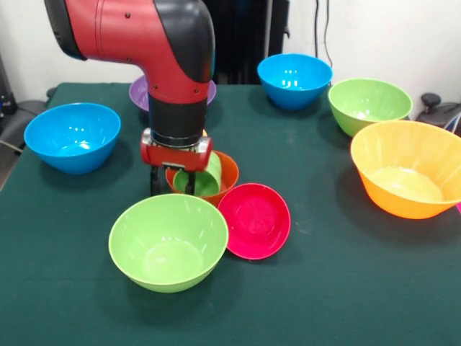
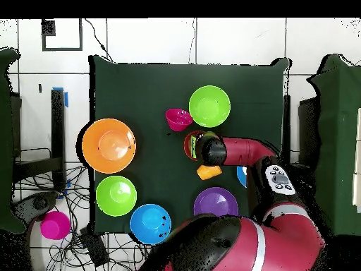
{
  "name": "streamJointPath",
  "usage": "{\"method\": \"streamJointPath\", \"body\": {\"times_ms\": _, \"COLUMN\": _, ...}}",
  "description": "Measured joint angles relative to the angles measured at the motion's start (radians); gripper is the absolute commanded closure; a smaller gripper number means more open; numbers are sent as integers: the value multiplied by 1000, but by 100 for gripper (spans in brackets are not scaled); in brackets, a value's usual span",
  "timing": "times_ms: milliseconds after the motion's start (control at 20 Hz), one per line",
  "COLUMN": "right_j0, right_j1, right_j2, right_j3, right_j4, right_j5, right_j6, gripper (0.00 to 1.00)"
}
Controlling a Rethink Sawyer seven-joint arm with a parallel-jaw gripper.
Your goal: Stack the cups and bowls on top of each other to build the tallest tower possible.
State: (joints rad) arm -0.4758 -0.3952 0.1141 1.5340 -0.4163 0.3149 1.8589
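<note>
My gripper (image 1: 173, 186) hangs over the left rim of the small orange-red bowl (image 1: 225, 173), open, with one finger outside the bowl and one inside. A light green cup (image 1: 205, 179) lies tilted in that bowl, touching the inner finger. A small magenta bowl (image 1: 253, 220) leans beside a light green bowl (image 1: 169, 241) just in front. In the overhead view the arm's wrist (image 2: 210, 149) covers the gripper, and an orange cup (image 2: 209, 171) lies next to it. Two blue bowls (image 1: 72, 137) (image 1: 294, 79), a second green bowl (image 1: 369, 104), a large orange bowl (image 1: 408, 167) and a purple bowl (image 1: 137, 94) ring the table.
The green cloth table (image 1: 310, 288) has bowls along both sides and the back. Another magenta bowl (image 2: 54, 225) sits off the table among cables. My arm (image 2: 247, 152) reaches across the purple bowl's side.
</note>
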Motion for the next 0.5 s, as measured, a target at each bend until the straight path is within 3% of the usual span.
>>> {"method": "streamJointPath", "body": {"times_ms": 500, "right_j0": 40, "right_j1": -4, "right_j2": -107, "right_j3": 24, "right_j4": 29, "right_j5": -8, "right_j6": 16, "gripper": 0}}
